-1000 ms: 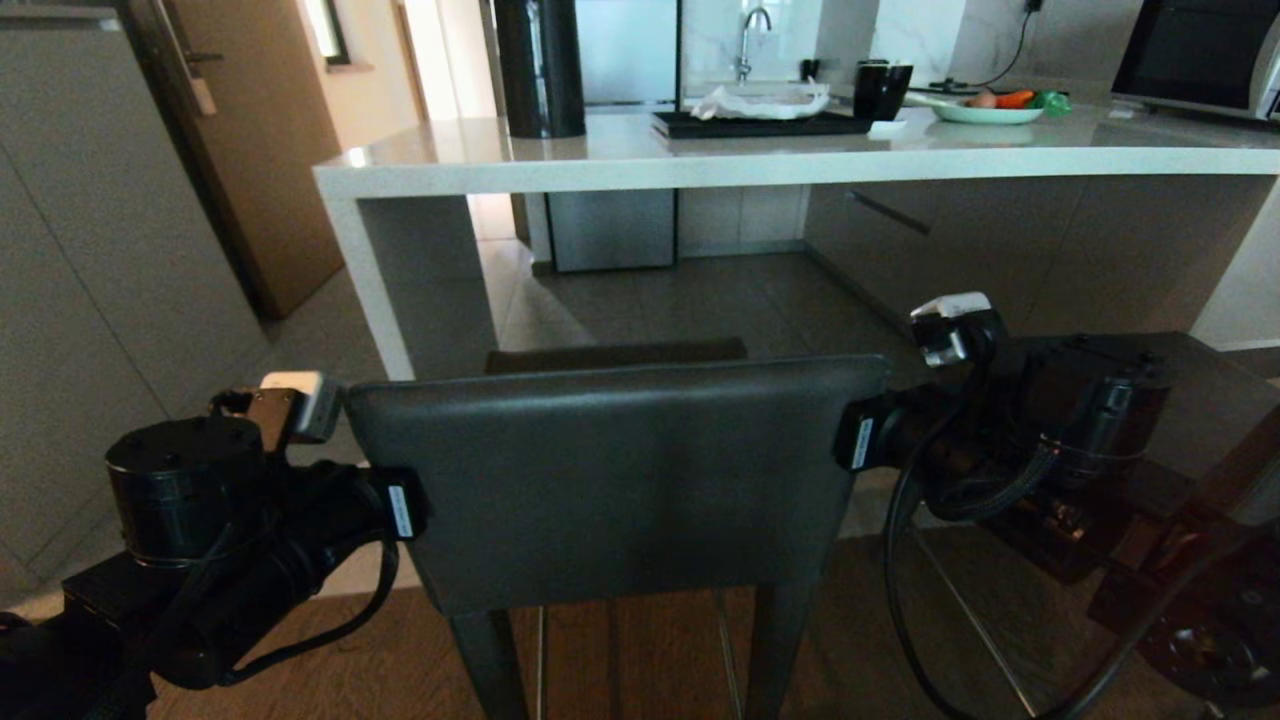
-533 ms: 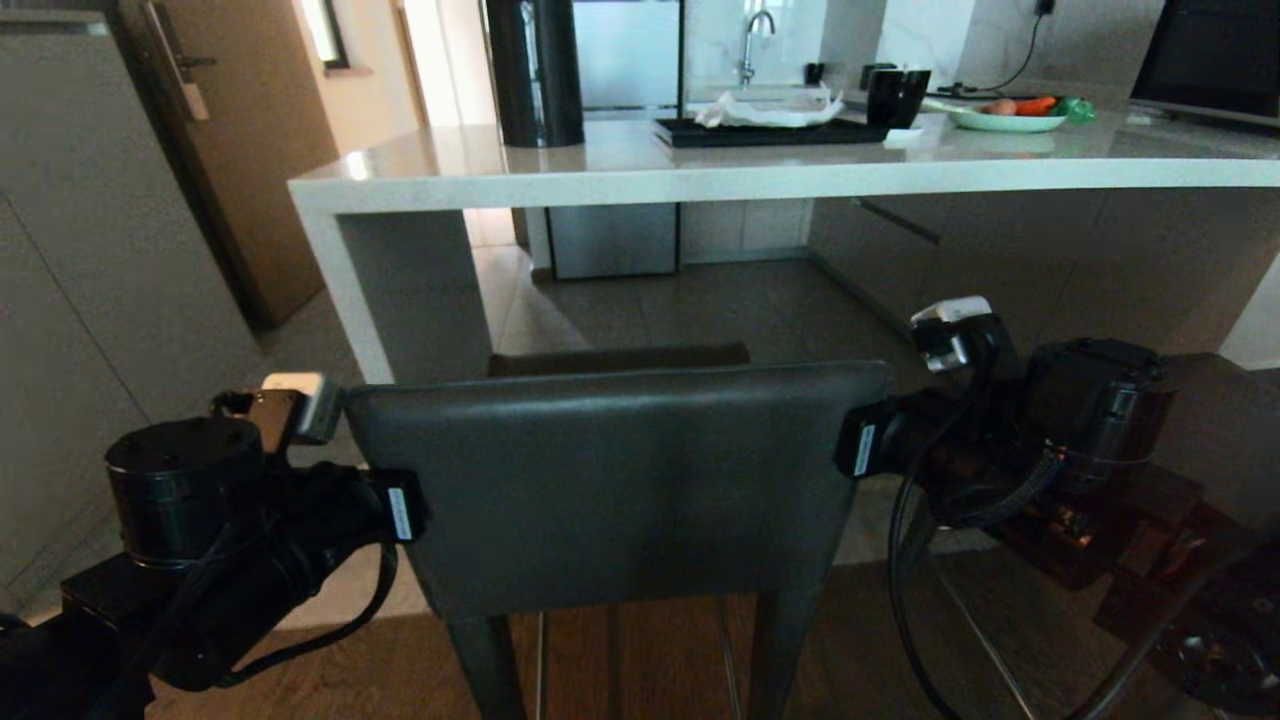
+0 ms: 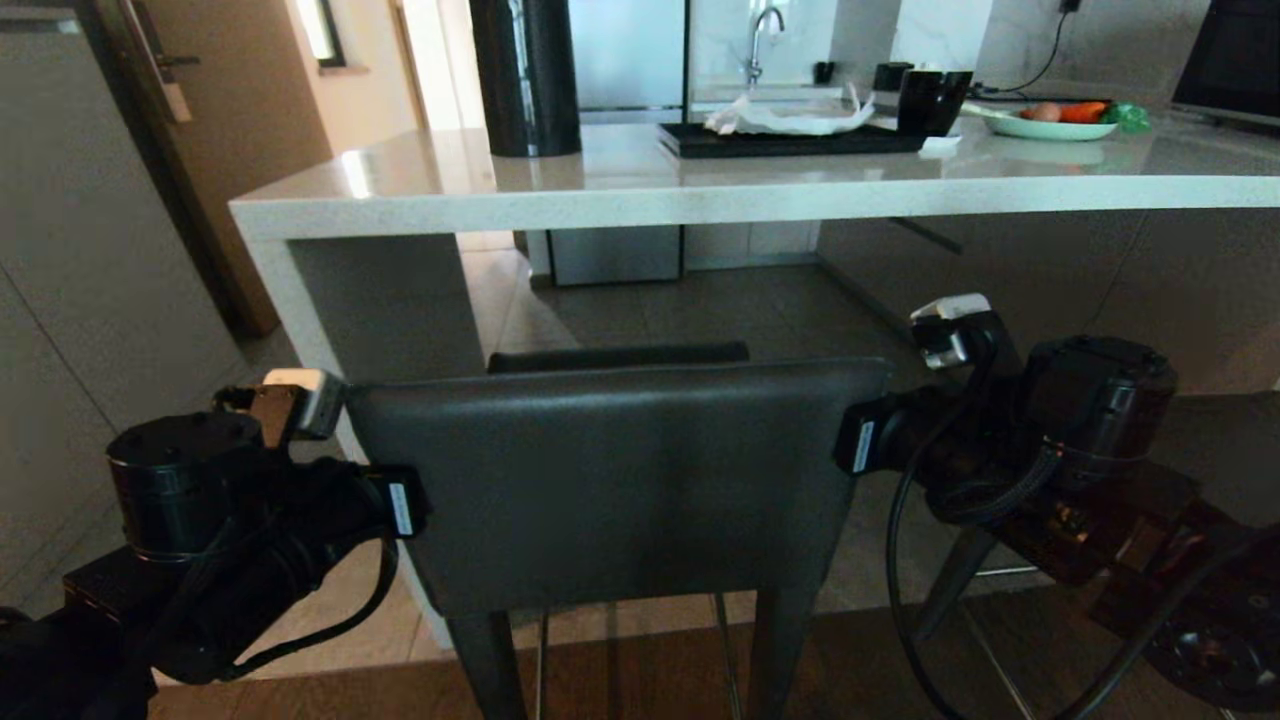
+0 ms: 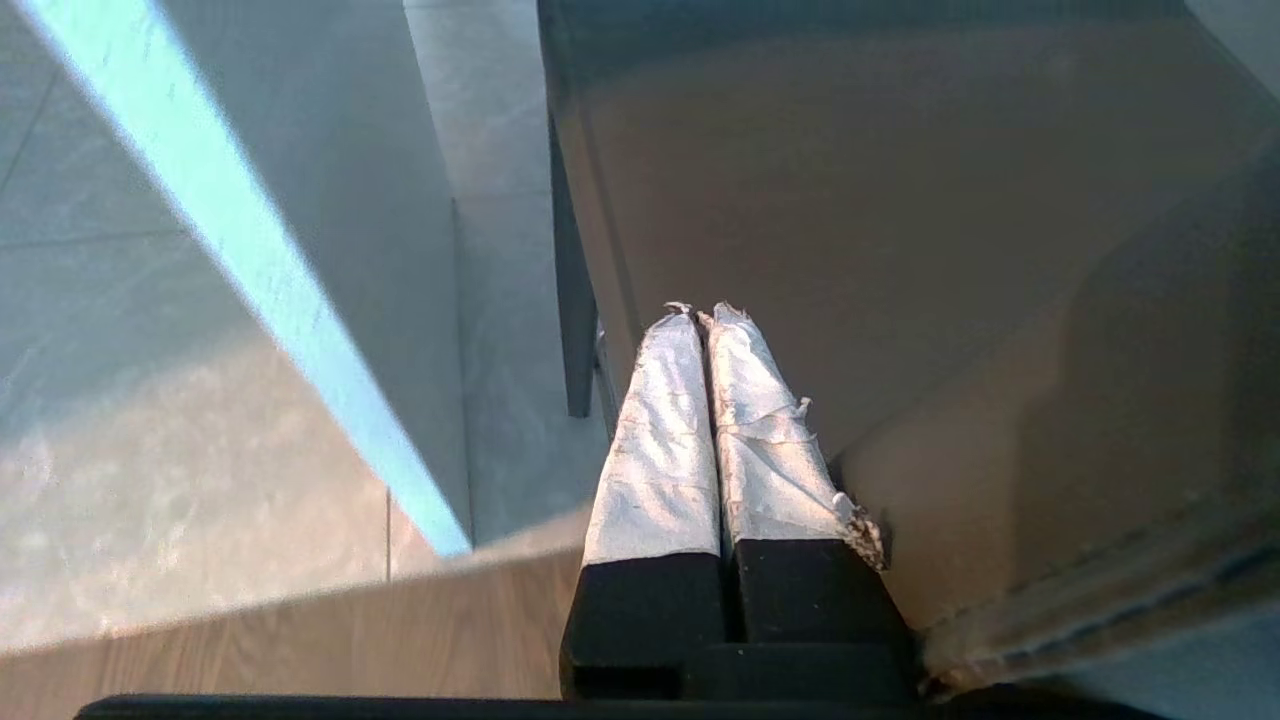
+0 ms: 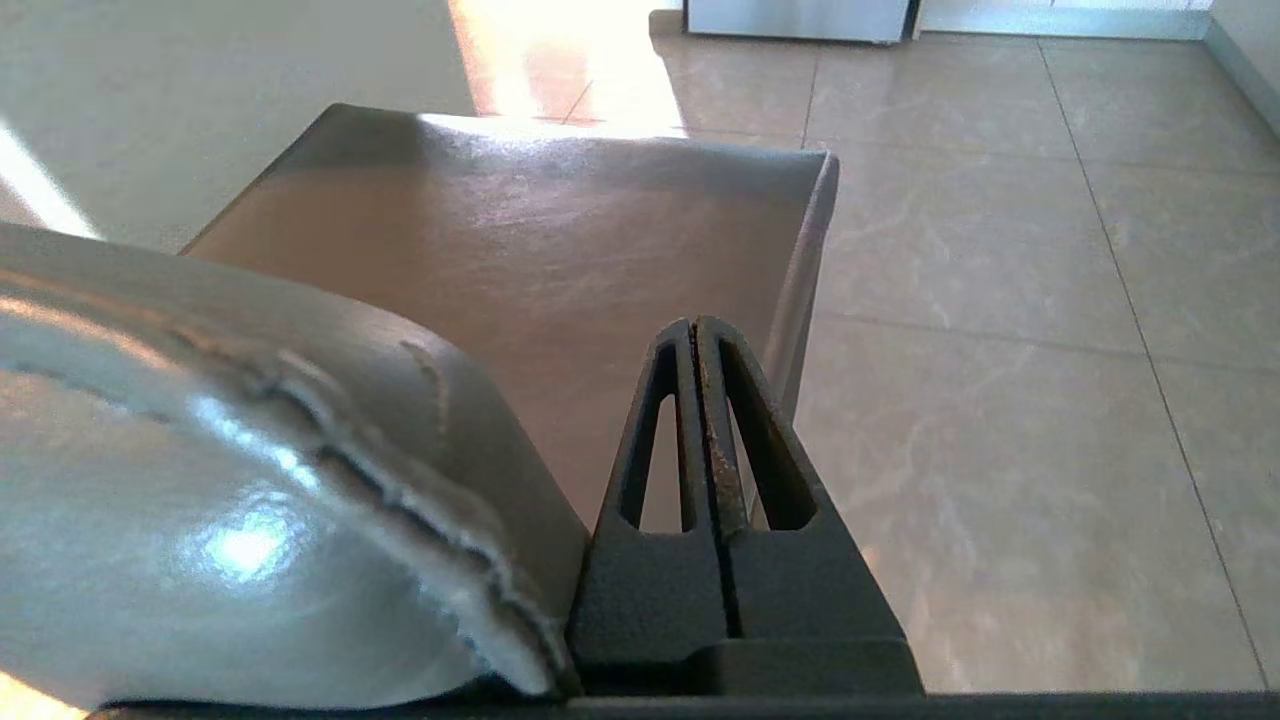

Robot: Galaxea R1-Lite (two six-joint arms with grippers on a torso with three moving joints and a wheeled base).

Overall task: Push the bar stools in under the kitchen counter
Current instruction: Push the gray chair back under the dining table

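Observation:
One bar stool fills the middle of the head view, its dark grey backrest [image 3: 620, 480] facing me and its seat edge [image 3: 620, 356] just beyond. The kitchen counter [image 3: 700, 190] stands right ahead, its pale slab higher than the seat. My left arm [image 3: 250, 500] presses against the backrest's left side and my right arm [image 3: 1000, 440] against its right side. The left gripper [image 4: 705, 312] is shut and empty, lying along the seat [image 4: 900, 250]. The right gripper [image 5: 695, 325] is shut too, beside the backrest [image 5: 200, 450] and over the seat [image 5: 520, 250].
The counter's white side panel [image 3: 390, 300] stands left of the stool's path. On the top are a black cylinder [image 3: 525, 75], a black tray with a cloth [image 3: 790, 135], a mug [image 3: 930, 100] and a plate [image 3: 1065, 120]. A slim dark leg [image 3: 955, 580] shows under my right arm.
The whole view has shifted: the counter looms larger and closer, so the camera has advanced. The stool keeps the same place between my two arms and has come nearer the counter.

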